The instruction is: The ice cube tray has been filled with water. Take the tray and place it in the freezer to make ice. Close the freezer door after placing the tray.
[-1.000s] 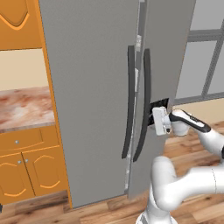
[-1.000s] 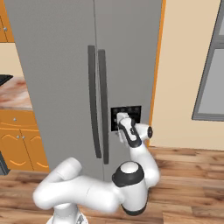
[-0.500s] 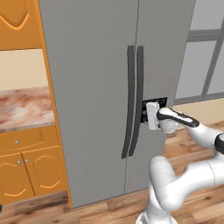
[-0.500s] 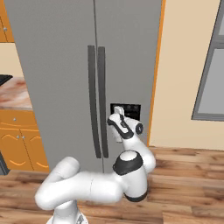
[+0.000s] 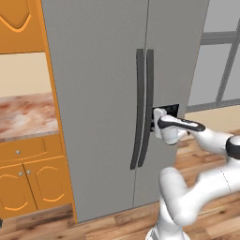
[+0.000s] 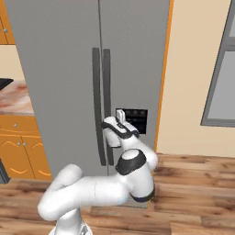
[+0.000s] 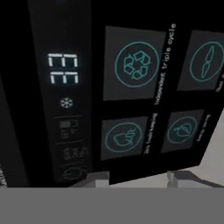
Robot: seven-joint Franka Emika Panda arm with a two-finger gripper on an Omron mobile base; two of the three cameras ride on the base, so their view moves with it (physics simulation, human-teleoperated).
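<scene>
The freezer (image 5: 103,93) (image 6: 59,69) stands tall and grey with both doors closed and two dark vertical handles at its centre. My gripper (image 5: 153,124) (image 6: 109,131) sits against the right door's handle (image 5: 149,84) (image 6: 106,78), level with the black dispenser recess (image 5: 171,110) (image 6: 135,118). It is open and not holding that handle, though the arm hides the fingertips in both base views. In the hand view the dispenser panel (image 7: 140,87) with its icons is very close, and the gripper (image 7: 140,180) shows two pale fingertips (image 7: 98,178) at the bottom. The ice cube tray is out of view.
Orange cabinets (image 5: 28,183) under a marble counter (image 5: 23,115) stand left of the freezer. To its right are a cream wall (image 6: 193,78) and grey-framed windows (image 5: 220,61) (image 6: 222,69). Wooden floor (image 6: 193,183) lies open in front.
The hand moved left from in front of the dispenser recess to the right door's handle, and its jaws are open.
</scene>
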